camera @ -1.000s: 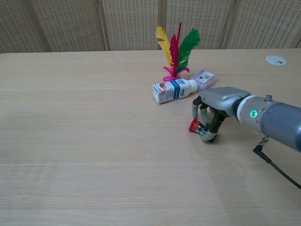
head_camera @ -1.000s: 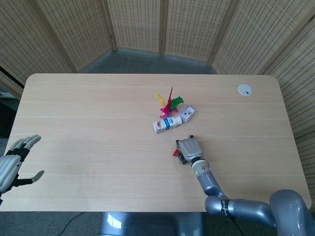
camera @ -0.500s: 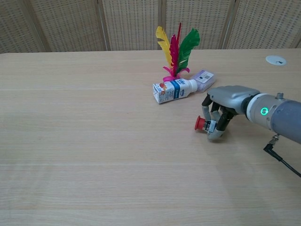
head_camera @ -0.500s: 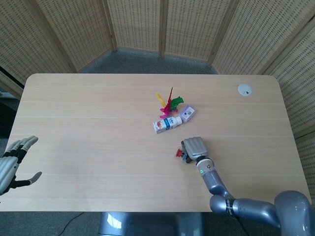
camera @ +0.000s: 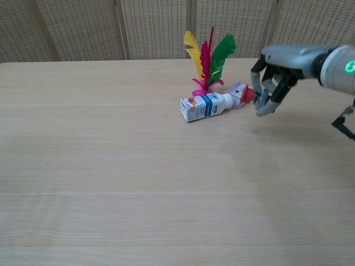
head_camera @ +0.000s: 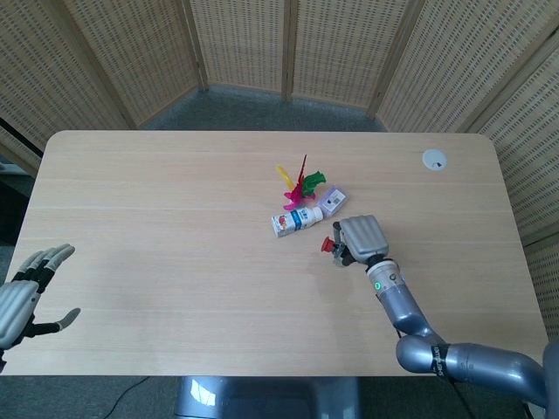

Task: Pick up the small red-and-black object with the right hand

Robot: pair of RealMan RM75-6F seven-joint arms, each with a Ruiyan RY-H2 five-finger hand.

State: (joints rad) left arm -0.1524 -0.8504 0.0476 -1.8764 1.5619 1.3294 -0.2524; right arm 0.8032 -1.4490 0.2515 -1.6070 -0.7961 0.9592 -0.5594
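The right hand [camera: 270, 83] has its fingers curled tight around the small red-and-black object [camera: 248, 95], held above the tabletop [head_camera: 175, 218] toward its right edge. The left hand [head_camera: 22, 292] hangs spread, over the left edge.

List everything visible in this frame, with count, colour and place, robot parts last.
Red-and-black object: one, held in the right robot hand, lifted off the table.
Bottle: one, white with blue label, lying on its side mid-table.
Shuttlecock: one, yellow, red and green feathers, upright behind the bottle.
Box: one, pale purple, right of the shuttlecock.
Disc: one, white, far right corner.
Table: one, light wood.
Left robot hand: grey, fingers apart, near left edge.
Right robot hand: grey, gripping the object.
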